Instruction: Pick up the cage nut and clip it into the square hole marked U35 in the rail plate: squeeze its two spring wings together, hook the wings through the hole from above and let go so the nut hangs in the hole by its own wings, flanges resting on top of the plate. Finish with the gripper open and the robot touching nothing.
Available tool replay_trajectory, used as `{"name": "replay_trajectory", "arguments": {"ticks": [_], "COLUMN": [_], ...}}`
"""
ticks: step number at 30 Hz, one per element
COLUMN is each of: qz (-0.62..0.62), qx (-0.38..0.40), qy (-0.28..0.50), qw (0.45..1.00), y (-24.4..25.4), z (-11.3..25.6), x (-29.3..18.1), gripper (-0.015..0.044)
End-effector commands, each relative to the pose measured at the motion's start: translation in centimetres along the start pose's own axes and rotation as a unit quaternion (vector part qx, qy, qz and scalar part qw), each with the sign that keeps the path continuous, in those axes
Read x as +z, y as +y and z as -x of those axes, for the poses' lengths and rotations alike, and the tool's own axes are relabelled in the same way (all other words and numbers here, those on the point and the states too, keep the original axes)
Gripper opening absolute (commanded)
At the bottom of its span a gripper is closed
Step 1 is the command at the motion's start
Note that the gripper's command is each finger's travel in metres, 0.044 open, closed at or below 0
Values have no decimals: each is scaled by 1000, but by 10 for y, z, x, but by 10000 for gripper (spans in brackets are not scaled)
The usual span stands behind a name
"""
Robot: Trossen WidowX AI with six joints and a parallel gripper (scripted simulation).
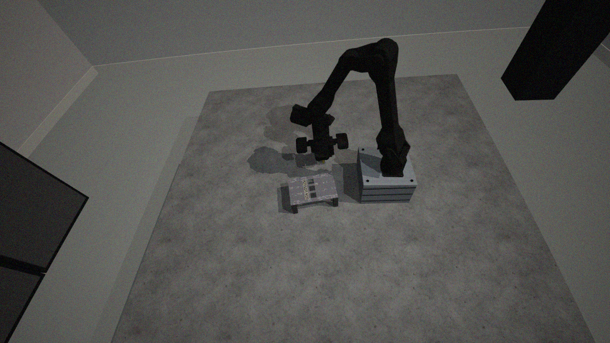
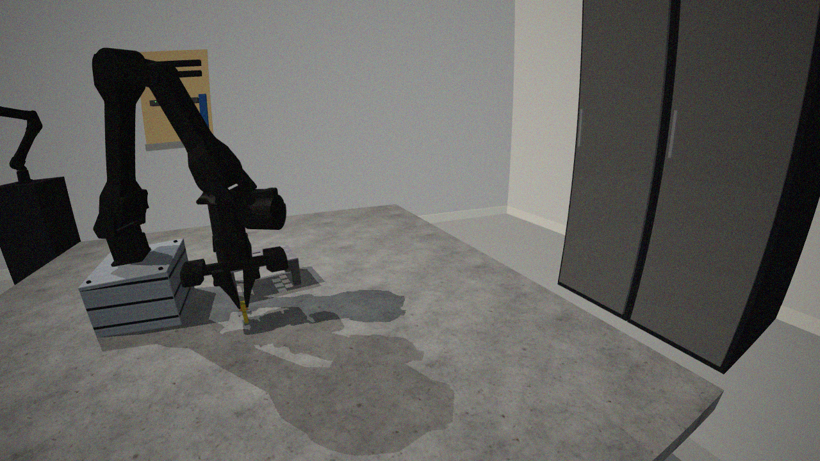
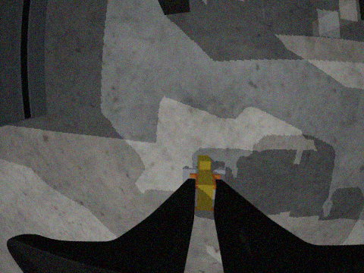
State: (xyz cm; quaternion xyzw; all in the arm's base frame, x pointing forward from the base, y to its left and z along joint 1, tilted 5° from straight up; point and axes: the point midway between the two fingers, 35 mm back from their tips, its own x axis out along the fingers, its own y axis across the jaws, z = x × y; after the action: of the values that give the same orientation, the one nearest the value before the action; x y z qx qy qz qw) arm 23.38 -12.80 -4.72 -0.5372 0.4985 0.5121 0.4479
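Dim light falls on grey walls and a tall dark cabinet.

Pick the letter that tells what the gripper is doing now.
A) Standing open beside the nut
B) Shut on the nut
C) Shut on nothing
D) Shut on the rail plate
B: the wrist view shows the nut pinched between the gripper's two fingertips.

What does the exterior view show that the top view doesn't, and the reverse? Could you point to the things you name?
Exterior only: the tan board (image 2: 172, 129) on the wall and the second arm (image 2: 27, 140) on its black stand.
Top only: the plate's three square holes and their U labels.
Both: the gripper (image 1: 322, 160) (image 2: 243, 307), the grey base box (image 1: 388, 194) (image 2: 131, 309) and the plate's support legs (image 1: 335, 202) (image 2: 295, 271).
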Motion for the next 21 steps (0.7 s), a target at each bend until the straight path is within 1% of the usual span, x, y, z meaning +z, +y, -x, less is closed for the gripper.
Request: {"name": "replay_trajectory", "arguments": {"ticks": [1,21], "qz": [0,2], "qx": [0,1], "qy": [0,2], "qw": [1000,1000], "y": [0,0], "z": [0,0], "x": [0,-1], "gripper": [25,25]}}
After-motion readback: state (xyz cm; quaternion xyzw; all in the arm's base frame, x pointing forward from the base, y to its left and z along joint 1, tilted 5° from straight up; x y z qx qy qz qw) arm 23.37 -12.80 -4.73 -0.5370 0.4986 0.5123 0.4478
